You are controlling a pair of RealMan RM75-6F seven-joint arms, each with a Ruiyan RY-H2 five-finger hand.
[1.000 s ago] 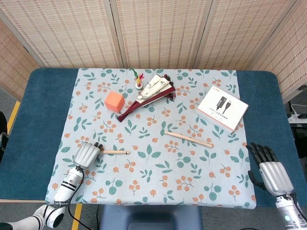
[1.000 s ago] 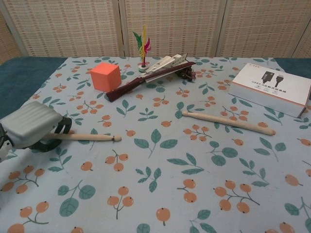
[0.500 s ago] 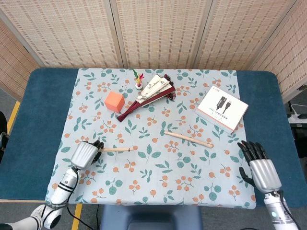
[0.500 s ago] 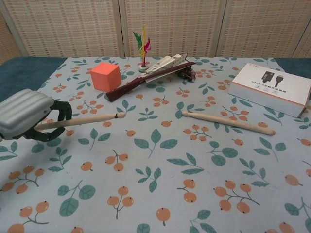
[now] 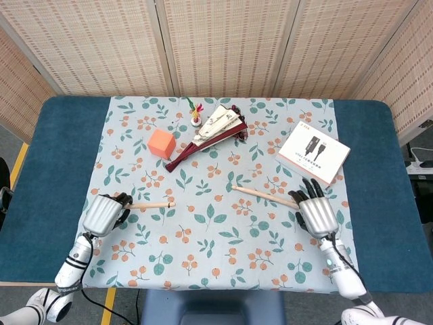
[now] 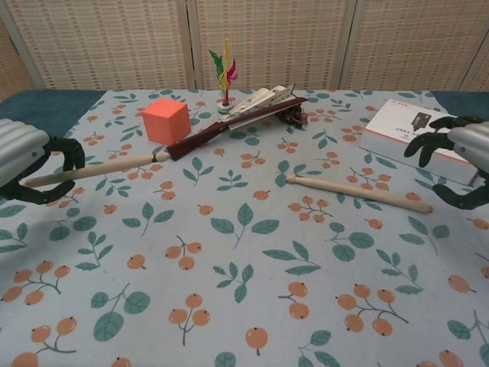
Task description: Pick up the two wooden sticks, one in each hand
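Already we have half the job done: our left hand (image 6: 27, 157) grips one wooden stick (image 6: 114, 164), lifted off the floral cloth (image 5: 216, 237). Our right hand (image 5: 316, 211), fingers spread and empty, hovers at the second stick (image 6: 359, 193), which lies flat on the cloth.

Woven folding screen (image 5: 223, 44) behind table (image 5: 51, 162)

The left hand (image 6: 21, 157) is cut off by the chest view's edge.
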